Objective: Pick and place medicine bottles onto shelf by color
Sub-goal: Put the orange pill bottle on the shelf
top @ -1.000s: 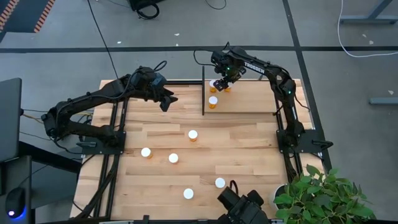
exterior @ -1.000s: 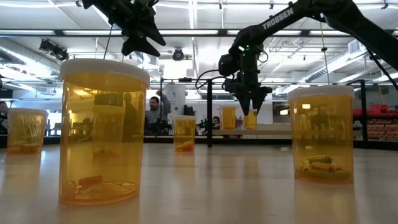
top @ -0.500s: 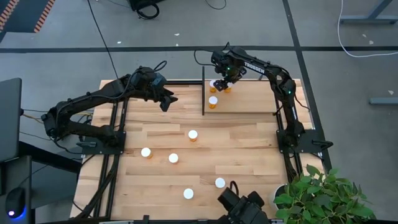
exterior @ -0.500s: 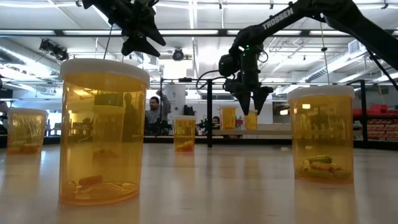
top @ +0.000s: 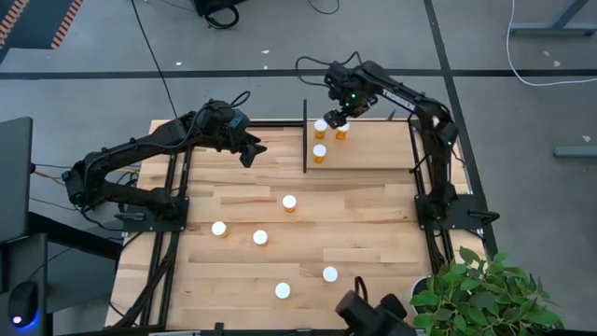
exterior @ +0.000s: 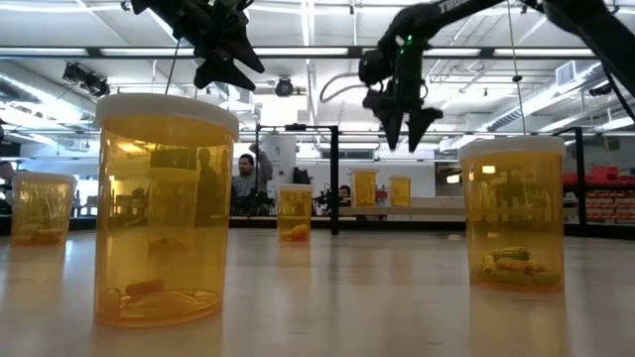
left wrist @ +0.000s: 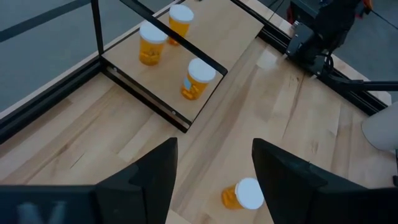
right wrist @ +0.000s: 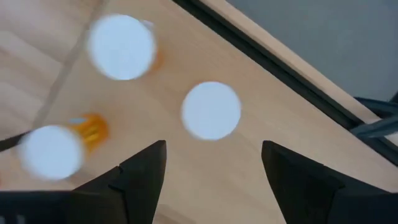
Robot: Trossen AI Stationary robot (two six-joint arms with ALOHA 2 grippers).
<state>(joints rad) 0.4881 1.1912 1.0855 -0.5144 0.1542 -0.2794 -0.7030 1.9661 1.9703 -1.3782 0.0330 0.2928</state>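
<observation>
Three medicine bottles (top: 320, 126) (top: 341, 131) (top: 319, 152), orange with white caps, stand upright on the shelf (top: 382, 149) at the far side of the table. My right gripper (top: 342, 112) hovers open above them, pointing down, with the nearest cap (right wrist: 211, 110) just ahead of its fingers. In the low view it (exterior: 402, 124) hangs well clear of the bottle (exterior: 400, 190) below. Several more bottles (top: 289, 202) (top: 260, 237) stand on the tabletop. My left gripper (top: 250, 149) waits open and raised, left of the shelf.
A black upright post (top: 305, 135) marks the shelf's left edge, and thin black bars (left wrist: 161, 99) run along its sides. Black frames flank the table's left and right sides. A potted plant (top: 480, 294) sits at the near right corner. People show in the room behind.
My right gripper stood low over a shelf bottle with its fingers on either side of it. It has spread its fingers a little and risen straight up, clear of the bottle. That bottle stays upright on the shelf.
</observation>
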